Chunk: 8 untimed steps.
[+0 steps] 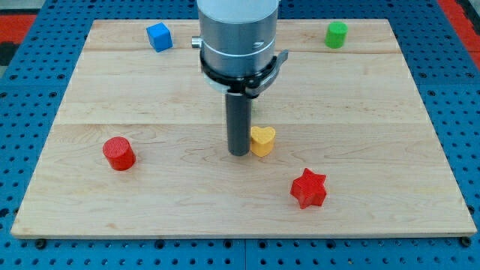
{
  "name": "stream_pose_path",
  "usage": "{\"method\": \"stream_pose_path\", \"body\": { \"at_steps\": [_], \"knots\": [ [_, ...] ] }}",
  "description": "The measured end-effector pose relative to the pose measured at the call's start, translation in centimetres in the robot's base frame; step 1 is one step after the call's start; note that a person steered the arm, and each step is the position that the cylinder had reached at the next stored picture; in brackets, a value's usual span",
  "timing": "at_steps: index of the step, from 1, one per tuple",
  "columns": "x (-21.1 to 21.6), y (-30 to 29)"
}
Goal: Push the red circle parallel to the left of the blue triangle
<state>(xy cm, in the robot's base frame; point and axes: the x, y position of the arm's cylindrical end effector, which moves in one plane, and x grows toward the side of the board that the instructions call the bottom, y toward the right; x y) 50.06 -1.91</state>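
Wooden board [150,97] — blue pegboard [30,82] beneath

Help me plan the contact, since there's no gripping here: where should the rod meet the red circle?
No grip: push. The red circle is a short upright cylinder, so meet its curved side wall squarely. My tip sits against the yellow heart, well to the circle's right.

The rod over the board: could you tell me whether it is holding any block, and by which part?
Nothing is held; the rod has no gripper. My tip stands just left of the yellow heart, about touching its side, far from the red cylinder.
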Motion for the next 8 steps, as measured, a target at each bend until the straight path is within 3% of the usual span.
{"method": "stream_pose_path", "body": {
  "at_steps": [2,3,5,8],
  "knots": [
    [5.5,-7.9],
    [5.2,-12.2],
    [-0.5,-17.3],
    [-4.2,-22.3]
  ]
}}
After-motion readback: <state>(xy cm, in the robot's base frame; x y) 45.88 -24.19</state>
